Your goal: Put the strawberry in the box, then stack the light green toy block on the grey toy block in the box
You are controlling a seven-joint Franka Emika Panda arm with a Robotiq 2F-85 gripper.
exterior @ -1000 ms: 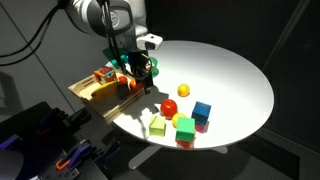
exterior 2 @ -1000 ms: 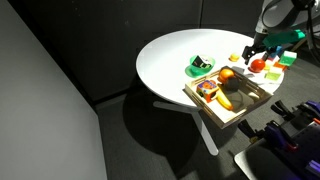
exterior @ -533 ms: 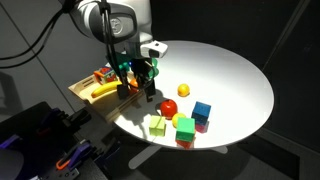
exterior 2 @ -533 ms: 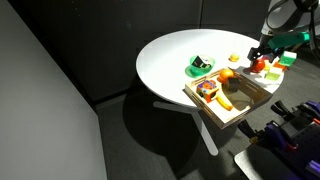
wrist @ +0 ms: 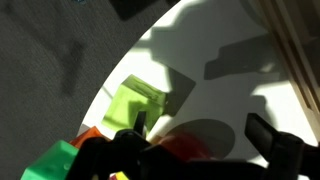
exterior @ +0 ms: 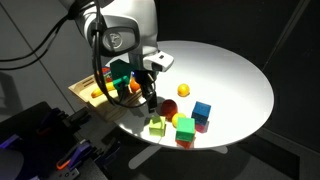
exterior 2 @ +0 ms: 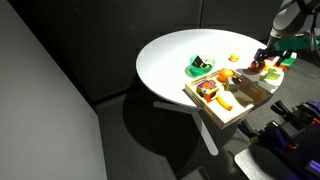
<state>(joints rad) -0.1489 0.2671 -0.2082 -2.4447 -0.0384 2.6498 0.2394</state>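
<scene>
- The arm [exterior: 120, 35] is holding its tool [exterior: 149, 100] low over the white tabletop [exterior: 230, 70]. The wrist view is showing the fingers spread wide and gripping nothing.
- The light green toy block [wrist: 140, 104] is sitting on the tabletop just ahead of the fingers, close to the edge (a bluer green cube [exterior: 184, 128] is standing near it).
- The box [exterior 2: 245, 108] is lying apart from the block, at the tabletop's edge. The strawberry and the grey toy block are proving too small to pick out among its contents.
- One risk is looming: a red ball [exterior: 168, 106] is crowding the tool. A careless descent could be knocking it into the block, or shoving the block over the nearby edge.
- A second hazard is waiting: the bluer green cube is looking similar enough to be picked by mistake.
</scene>
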